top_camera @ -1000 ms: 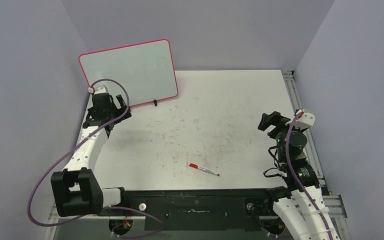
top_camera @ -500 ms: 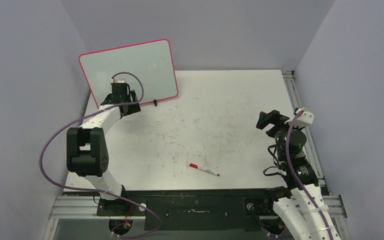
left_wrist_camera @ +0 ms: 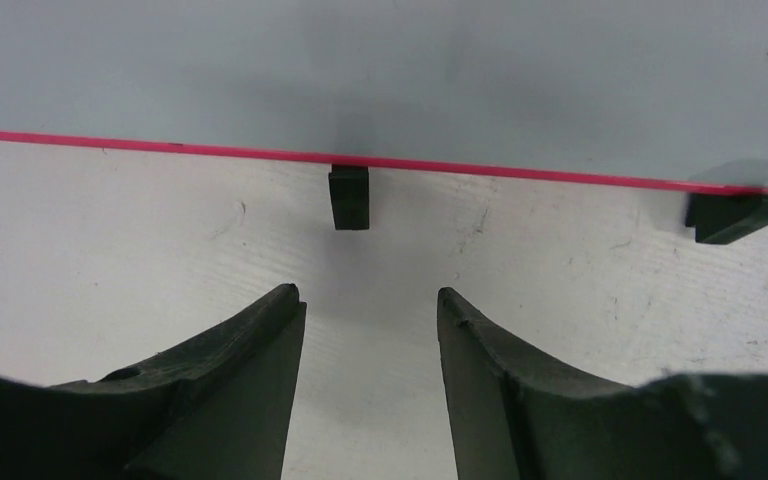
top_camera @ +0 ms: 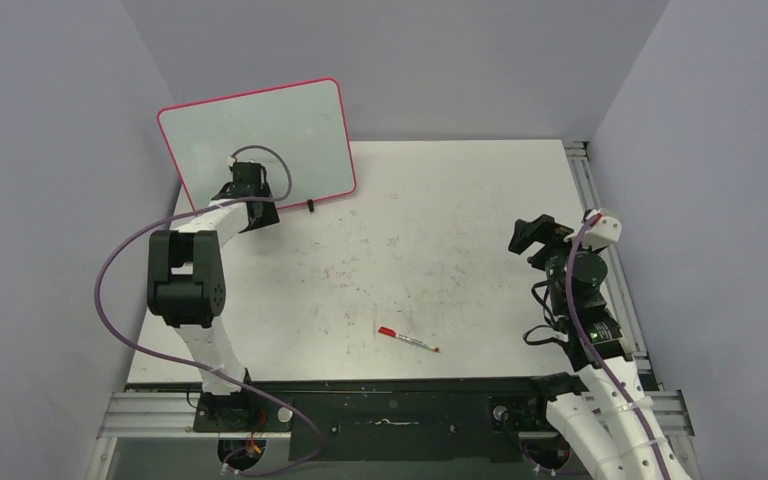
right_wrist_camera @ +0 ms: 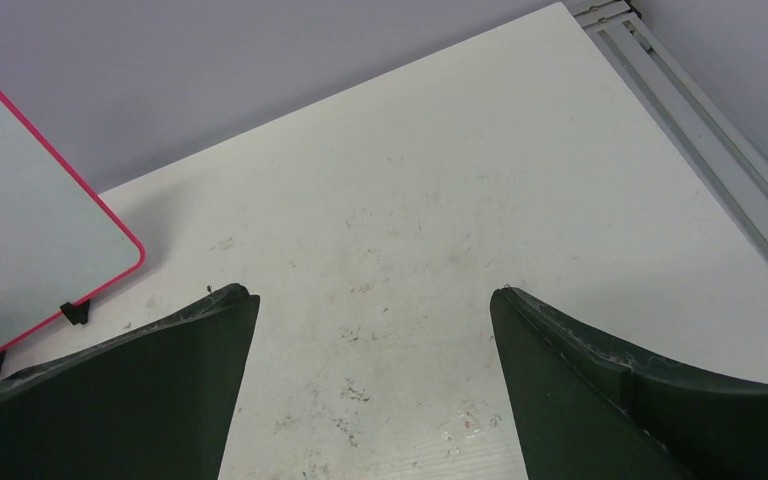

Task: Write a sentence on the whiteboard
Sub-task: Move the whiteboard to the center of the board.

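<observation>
Left gripper (top_camera: 250, 200) first, from the overhead cam: it's sitting right at the bottom edge of the whiteboard (top_camera: 260, 140). The board stands propped up at the far left corner of the table (top_camera: 440, 220), and its face looks blank as far as I can see. My right gripper (top_camera: 528, 238) hangs over the right side, well apart from everything. The red pen (top_camera: 407, 340) lies flat near the front of the table with nobody touching it.

Left wrist cam: my fingers are partway apart with nothing between them, just bare table. They're lined up almost dead-on with one black clip foot (left_wrist_camera: 349, 197) under the red rim, near it but not touching. A second foot (left_wrist_camera: 735, 213) sits off to the right.

Right wrist cam: fingers spread wide and empty, looking across the table, with the board's corner far off to the left.

My read is that I'm about to pinch the board's lower edge to steady it, so writing hasn't started. To do that well I'd stay centred on that foot and go in low and square. I'd close gently so the board doesn't tip back or skid. After that the right side needs the pen.

Containers: none in any view, so nothing to report there.
</observation>
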Available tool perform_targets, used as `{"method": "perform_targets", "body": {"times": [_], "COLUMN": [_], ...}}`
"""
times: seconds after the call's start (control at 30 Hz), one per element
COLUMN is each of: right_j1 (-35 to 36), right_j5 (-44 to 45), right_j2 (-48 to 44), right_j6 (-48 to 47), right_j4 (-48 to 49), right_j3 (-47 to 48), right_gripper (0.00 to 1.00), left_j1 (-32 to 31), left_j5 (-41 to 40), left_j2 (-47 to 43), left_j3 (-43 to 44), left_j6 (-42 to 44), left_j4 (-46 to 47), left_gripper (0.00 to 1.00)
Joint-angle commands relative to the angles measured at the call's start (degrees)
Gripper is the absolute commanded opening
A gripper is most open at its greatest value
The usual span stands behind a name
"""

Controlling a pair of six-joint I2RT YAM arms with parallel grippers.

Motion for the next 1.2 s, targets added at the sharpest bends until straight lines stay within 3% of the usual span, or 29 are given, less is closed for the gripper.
{"method": "perform_targets", "body": {"times": [0.0,0.13,0.47,1.17], "right_j1": [0.08,0.05,0.07,0.03], "right_j5": [-0.26,-0.24,0.12,-0.43], "right_j2": [1.07,1.77,2.66,3.07], "right_j6": [0.04,-0.05,-0.60,-0.50], "right_j4": [4.09,4.48,5.55,5.92], "right_j3": [1.70,1.78,1.35,1.76], "right_gripper": [0.90,0.90,0.90,0.90], "left_j1": [0.85,1.07,1.38,3.56], "left_j5": [-1.22,-1.82,-0.67,1.59], "left_j2": [2.51,3.75,4.90,8.64], "left_j3": [4.42,5.00,4.46,8.39], "left_j6": [-0.28,-0.19,0.76,0.20], "left_j4": [3.08,3.74,7.39,6.07], "left_gripper": [0.48,0.41,0.37,0.34]}}
